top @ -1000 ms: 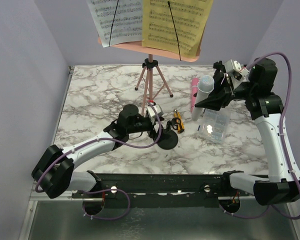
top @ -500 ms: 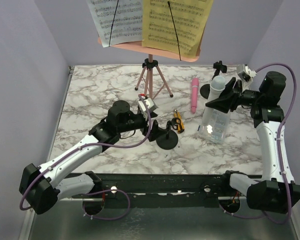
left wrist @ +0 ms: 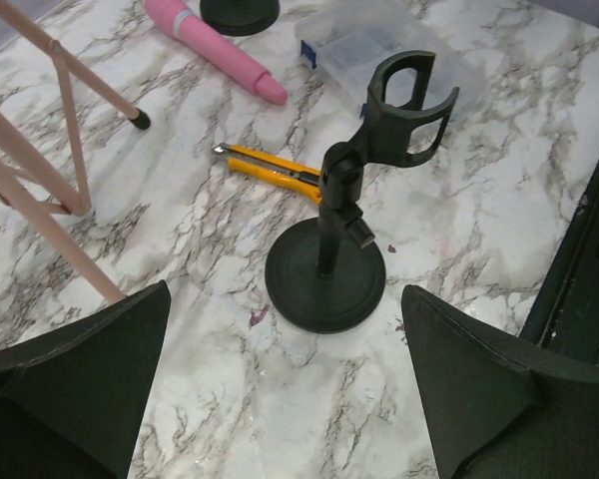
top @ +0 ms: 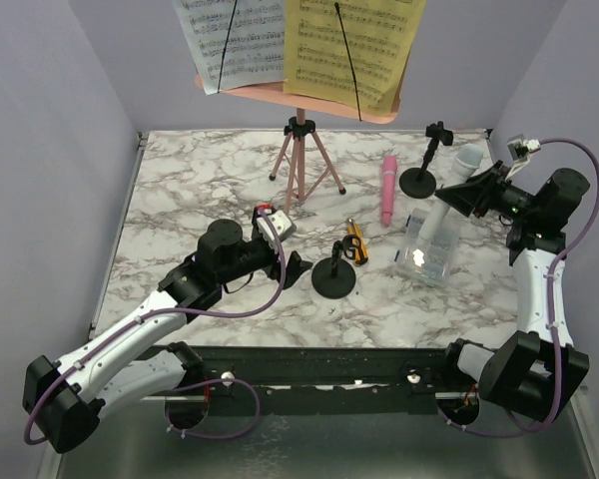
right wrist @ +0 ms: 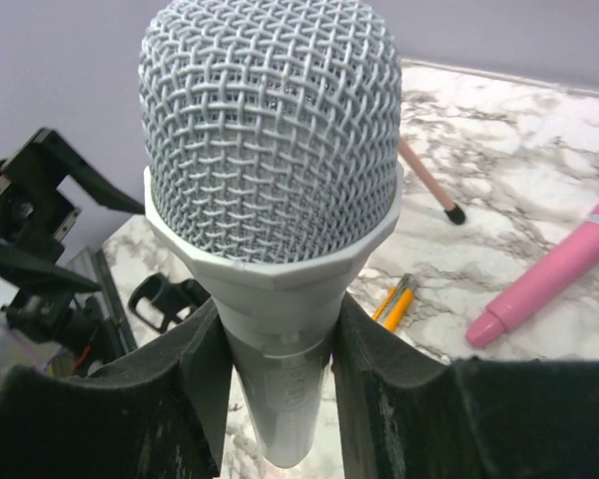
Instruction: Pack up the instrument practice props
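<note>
The pink music rack [top: 280, 92] stands on its pink tripod [top: 301, 165] at the back, holding white [top: 230, 40] and yellow [top: 354, 45] sheet-music pages. One black mic mount [top: 334, 279] [left wrist: 324, 284] stands upright just right of my left gripper [top: 292, 267] [left wrist: 285, 299], which is open and empty. A second mount [top: 420, 180] stands at the back right. The pink microphone [top: 388, 190] [left wrist: 215, 50] [right wrist: 559, 279] lies flat beside it. My right gripper [top: 459, 197] [right wrist: 280, 339] is shut on the grey-white microphone [top: 469, 160] [right wrist: 270, 180], held above the table's right side.
A yellow-and-black cutter [top: 354, 242] [left wrist: 270, 165] lies between the near mount and the pink microphone. A clear plastic box [top: 429, 249] [left wrist: 379, 45] sits below my right gripper. Purple walls close in the table on three sides.
My left gripper has drawn back to the left from the near mount, which stays upright. The right arm has carried the grey-white microphone rightward, uncovering the rear mount.
</note>
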Motion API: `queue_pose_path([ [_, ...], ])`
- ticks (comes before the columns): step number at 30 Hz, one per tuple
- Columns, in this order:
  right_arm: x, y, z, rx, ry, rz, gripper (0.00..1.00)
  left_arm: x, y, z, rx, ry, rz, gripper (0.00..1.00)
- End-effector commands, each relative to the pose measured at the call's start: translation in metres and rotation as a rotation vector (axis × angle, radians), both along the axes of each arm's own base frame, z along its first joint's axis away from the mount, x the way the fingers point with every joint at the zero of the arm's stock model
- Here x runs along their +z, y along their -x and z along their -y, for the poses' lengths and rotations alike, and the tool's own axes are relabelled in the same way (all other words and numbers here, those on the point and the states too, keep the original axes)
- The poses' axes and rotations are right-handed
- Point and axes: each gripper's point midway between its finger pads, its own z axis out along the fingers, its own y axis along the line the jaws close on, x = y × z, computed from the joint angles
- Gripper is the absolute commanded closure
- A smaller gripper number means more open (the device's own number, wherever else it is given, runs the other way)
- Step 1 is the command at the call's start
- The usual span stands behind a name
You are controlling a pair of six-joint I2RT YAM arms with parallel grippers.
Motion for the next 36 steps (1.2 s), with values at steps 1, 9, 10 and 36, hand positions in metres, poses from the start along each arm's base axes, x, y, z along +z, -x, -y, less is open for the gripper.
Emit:
queue_pose_path([
  [1,-0.008,-0.024,0.018,-0.166,-0.011,-0.021,1.0,-0.015,-0.017,-0.017,0.107,-0.084,0.017,0.01],
  [9,-0.039,-0.042,0.012,-0.23,0.016,-0.08,1.0,-0.021,-0.021,-0.02,0.126,-0.111,0.02,0.01],
  [10,-0.043,-0.046,0.011,-0.242,0.025,-0.09,1.0,-0.022,-0.022,-0.021,0.133,-0.117,0.022,0.01],
  [36,-0.154,-0.112,-0.013,-0.473,0.083,-0.43,1.0,-0.05,-0.036,-0.036,0.211,-0.234,0.025,0.01],
])
